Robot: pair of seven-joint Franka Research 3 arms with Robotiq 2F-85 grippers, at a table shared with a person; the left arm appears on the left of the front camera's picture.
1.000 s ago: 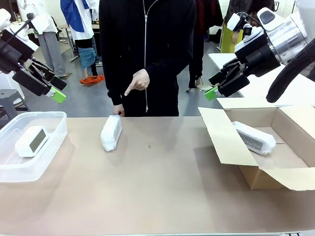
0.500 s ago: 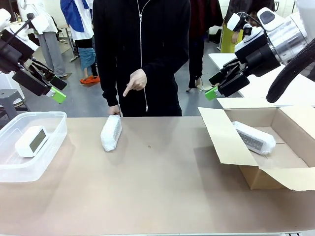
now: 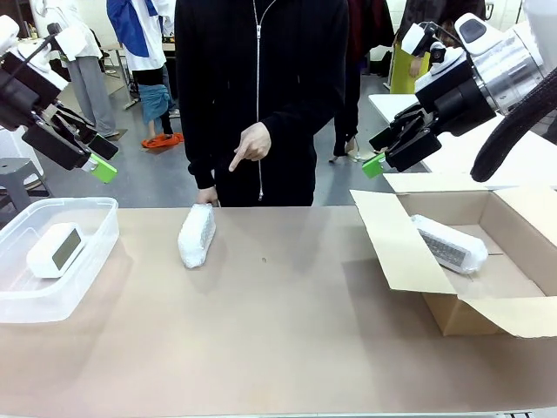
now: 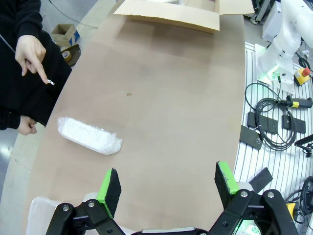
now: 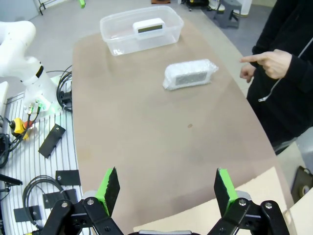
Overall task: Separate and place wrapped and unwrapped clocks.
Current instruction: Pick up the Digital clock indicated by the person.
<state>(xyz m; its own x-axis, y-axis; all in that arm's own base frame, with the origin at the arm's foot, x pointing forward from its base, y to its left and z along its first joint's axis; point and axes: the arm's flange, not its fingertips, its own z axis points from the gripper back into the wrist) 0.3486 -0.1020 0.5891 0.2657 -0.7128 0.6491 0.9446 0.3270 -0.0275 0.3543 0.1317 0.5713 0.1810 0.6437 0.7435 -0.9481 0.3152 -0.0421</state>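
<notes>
Table (image 3: 287,348) holds one wrapped clock (image 3: 197,235) lying flat near the far edge, left of centre, with nothing touching it. We see the person's hand (image 3: 251,145) above it, index finger pointing down toward that bundle; their other hand (image 3: 207,197) hangs at the table edge just behind the bundle's far end. We find the second wrapped clock (image 3: 449,245) lying inside the open cardboard box (image 3: 487,305) on the right side of the table. Bare clock (image 3: 56,250) sits in the clear plastic tub (image 3: 52,305) on the left, screen facing up and toward the middle of the table. Left gripper (image 3: 96,157) hangs in the air above and behind the tub, jaws spread wide and holding nothing; in its wrist view we see both green pads (image 4: 111,183) apart, with the bundle on the table well beyond them. Right gripper (image 3: 381,150) hangs above the far left corner of the box, also released and empty; in its wrist view we note its pads (image 5: 108,188) spread, and the tub with the bare clock at the far end of the table.
</notes>
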